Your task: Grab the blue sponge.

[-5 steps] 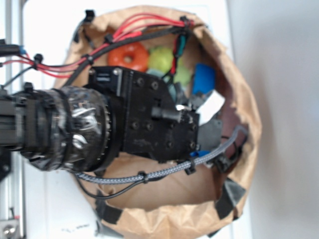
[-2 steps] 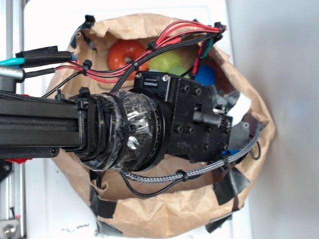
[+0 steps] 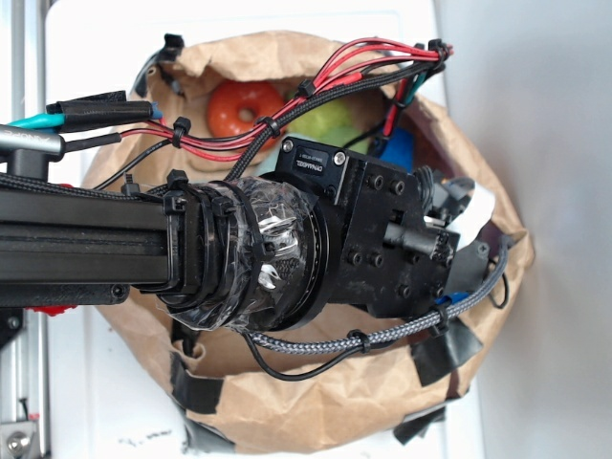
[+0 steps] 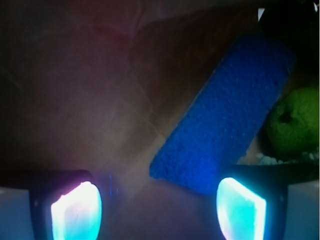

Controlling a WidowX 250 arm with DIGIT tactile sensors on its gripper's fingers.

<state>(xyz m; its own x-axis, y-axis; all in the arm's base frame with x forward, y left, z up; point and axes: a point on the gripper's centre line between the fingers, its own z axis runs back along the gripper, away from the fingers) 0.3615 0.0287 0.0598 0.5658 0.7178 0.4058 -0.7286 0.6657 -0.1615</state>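
The gripper is hovering with its jaws spread wide inside the paper bag, approaching the blue sponge that is lying slanted just ahead near the right fingertip, so it probably needs to centre itself before closing.

White flat surface carries one crumpled brown paper bag, lying open, patched with black tape strips along its rim. Bag rests directly on the surface and covers most of it in the exterior view. A metal rail runs along the surface's left edge. Small dark specks near bottom edge.
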